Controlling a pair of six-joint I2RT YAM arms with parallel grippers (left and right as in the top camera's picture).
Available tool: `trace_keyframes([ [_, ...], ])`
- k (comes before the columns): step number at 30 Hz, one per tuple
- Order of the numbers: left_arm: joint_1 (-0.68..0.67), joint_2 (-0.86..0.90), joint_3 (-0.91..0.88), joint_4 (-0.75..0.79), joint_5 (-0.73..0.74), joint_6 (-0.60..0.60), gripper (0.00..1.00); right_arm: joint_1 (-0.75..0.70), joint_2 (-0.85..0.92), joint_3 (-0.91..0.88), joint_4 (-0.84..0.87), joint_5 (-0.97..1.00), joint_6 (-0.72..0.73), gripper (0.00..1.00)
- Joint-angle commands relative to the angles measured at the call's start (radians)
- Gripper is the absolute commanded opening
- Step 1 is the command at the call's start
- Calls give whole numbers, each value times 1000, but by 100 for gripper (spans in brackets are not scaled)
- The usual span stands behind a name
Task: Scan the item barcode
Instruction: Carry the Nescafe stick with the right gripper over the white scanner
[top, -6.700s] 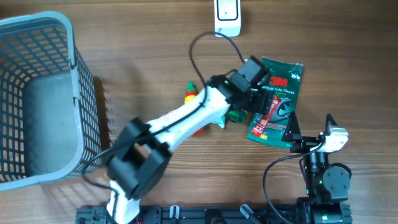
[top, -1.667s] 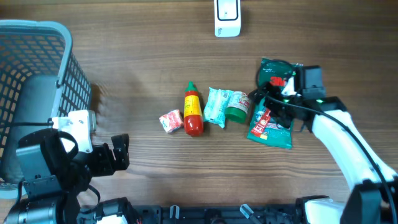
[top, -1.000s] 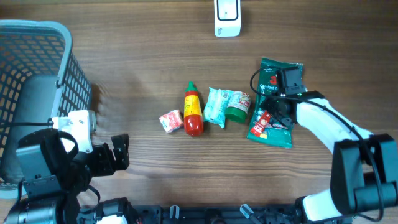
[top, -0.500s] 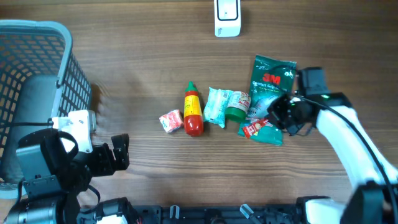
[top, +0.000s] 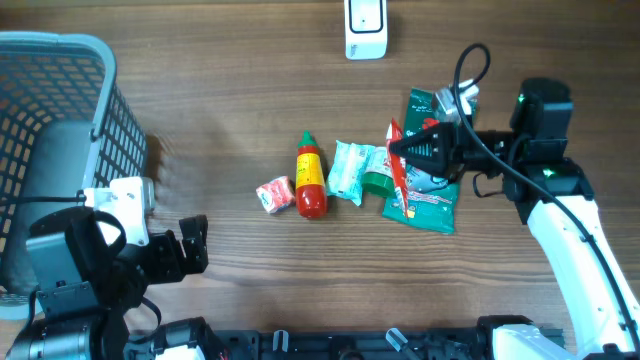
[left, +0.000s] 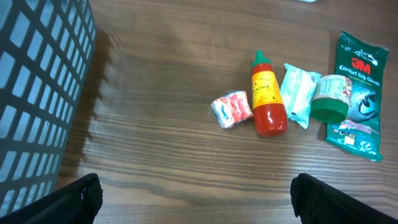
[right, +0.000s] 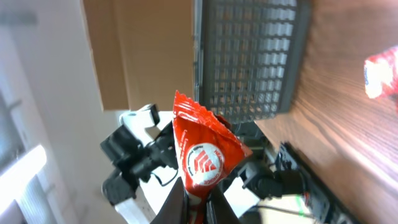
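Reading the table from the left, the left gripper (top: 198, 245) hung with its jaws wide apart and empty, beside the grey basket (top: 60, 60) and well apart from the goods. Mid-table lay the sauce bottle (top: 310, 178). The white scanner (top: 365, 28) sat at the table's far edge. Right of it and nearer, the red sachet (right: 202, 155) was pinched by one edge in the closed right gripper (top: 403, 150), apparently lifted over the green glove pack (top: 432, 165) (edge-on from overhead). No barcode showed on the printed face in the wrist view, so the code probably sat on the reverse. Recommended procedure was to carry the sachet to the scanner, turn the coded face toward it, hold the film flat and steady, and keep the fingers clear of the code.
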Motion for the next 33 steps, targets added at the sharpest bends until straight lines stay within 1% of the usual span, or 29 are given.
trace_keyframes([
  [1, 6, -7, 2, 3, 16, 23, 100, 0, -10, 14, 158, -85, 161, 4],
  [3, 6, -7, 2, 3, 16, 23, 100, 0, -10, 14, 237, -85, 222, 5],
  [5, 6, -7, 2, 3, 16, 23, 100, 0, -10, 14, 264, -84, 255, 4],
  [8, 6, -7, 2, 3, 16, 23, 100, 0, -10, 14, 265, -59, 249, 4],
  [9, 6, -7, 2, 3, 16, 23, 100, 0, -10, 14, 275, -18, 197, 4],
  [10, 6, -7, 2, 3, 16, 23, 100, 0, -10, 14, 281, 50, 93, 4],
  [11, 6, -7, 2, 3, 16, 23, 100, 0, -9, 14, 234, 206, -56, 4],
  [12, 6, -7, 2, 3, 16, 23, 100, 0, -9, 14, 160, 320, -74, 4],
  [13, 6, -7, 2, 3, 16, 23, 100, 0, -9, 14, 96, 420, -87, 5],
  [15, 6, -7, 2, 3, 16, 23, 100, 0, -9, 14, -79, 726, -90, 5],
  [16, 6, -7, 2, 3, 16, 23, 100, 0, -9, 14, -133, 859, -87, 5],
  [18, 6, -7, 2, 3, 16, 23, 100, 0, -9, 14, -166, 1021, -85, 4],
  [20, 6, -7, 2, 3, 16, 23, 100, 0, -5, 14, -159, 1128, -79, 5],
  [22, 6, -7, 2, 3, 16, 23, 100, 0, 27, 14, -135, 1239, -31, 5],
  [24, 6, -7, 2, 3, 16, 23, 100, 0, 79, 14, -83, 1268, -8, 5],
  [27, 6, -7, 2, 3, 16, 23, 100, 0, 208, 43, 3, 1262, 22, 5],
  [30, 6, -7, 2, 3, 16, 23, 100, 23, 389, 189, 29, 1255, 24, 5],
  [33, 6, -7, 2, 3, 16, 23, 100, 53, 525, 346, 26, 1257, 16, 4],
])
